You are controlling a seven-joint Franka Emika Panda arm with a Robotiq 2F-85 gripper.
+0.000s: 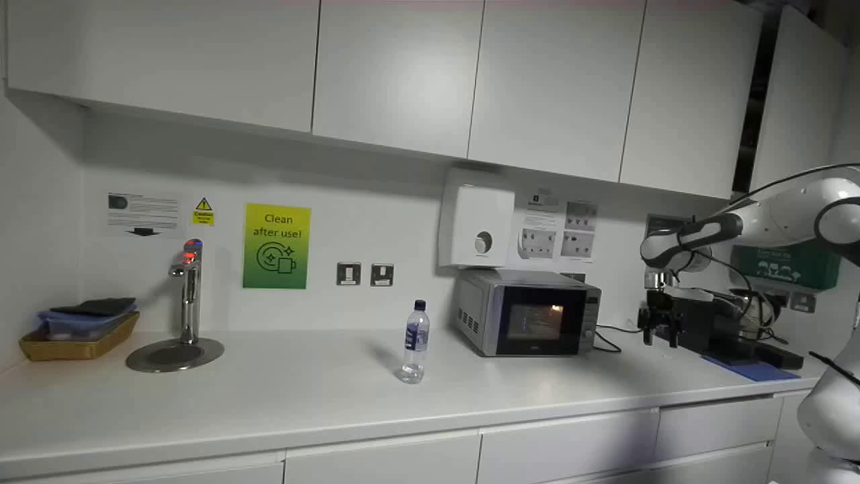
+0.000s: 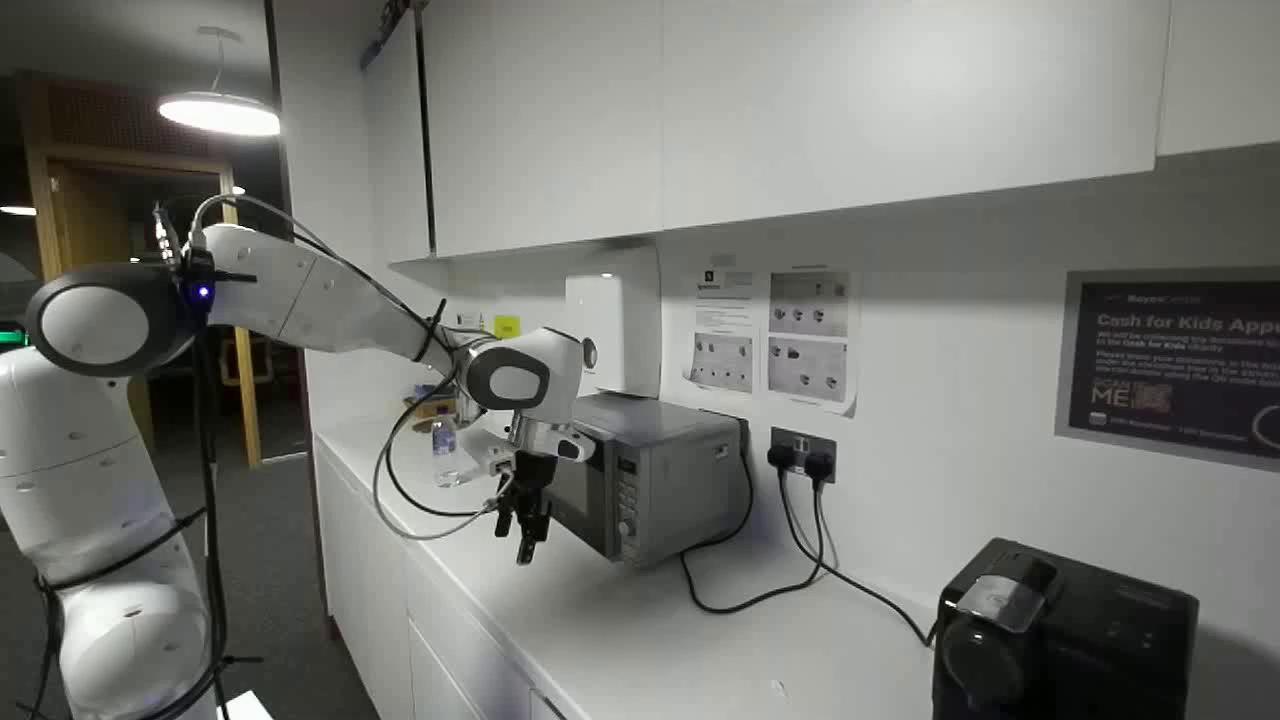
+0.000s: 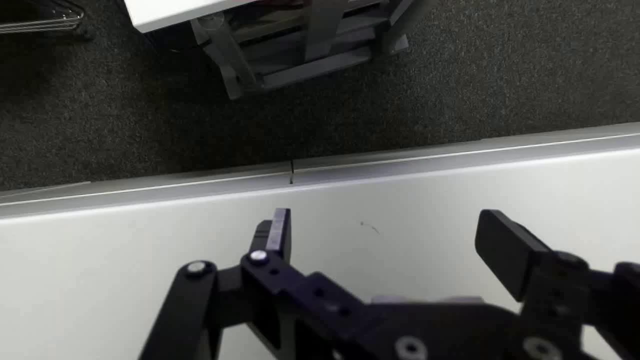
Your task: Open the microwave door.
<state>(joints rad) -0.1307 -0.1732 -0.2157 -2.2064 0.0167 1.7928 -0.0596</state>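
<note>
The silver-grey microwave (image 1: 478, 312) stands on the counter against the wall; it also shows in an exterior view (image 2: 690, 490). Its dark-glass door (image 1: 517, 343) lies flush with the front, with an orange light glowing behind the window. The door (image 2: 580, 500) is partly hidden behind my gripper and wrist in an exterior view. My black gripper (image 1: 660, 336) points down in the air, to the right of the microwave there. It also shows in front of the microwave (image 2: 523, 532). In the wrist view the fingers (image 3: 384, 212) are wide apart with nothing between them. The microwave is out of the wrist view.
A water bottle (image 1: 414, 349) stands on the counter (image 1: 302, 390) beside the microwave. A white dispenser (image 1: 480, 222) hangs above it. Black cables (image 2: 740, 605) run behind it to a black machine (image 2: 1065, 640). The counter's front edge and dark floor (image 3: 450, 90) show in the wrist view.
</note>
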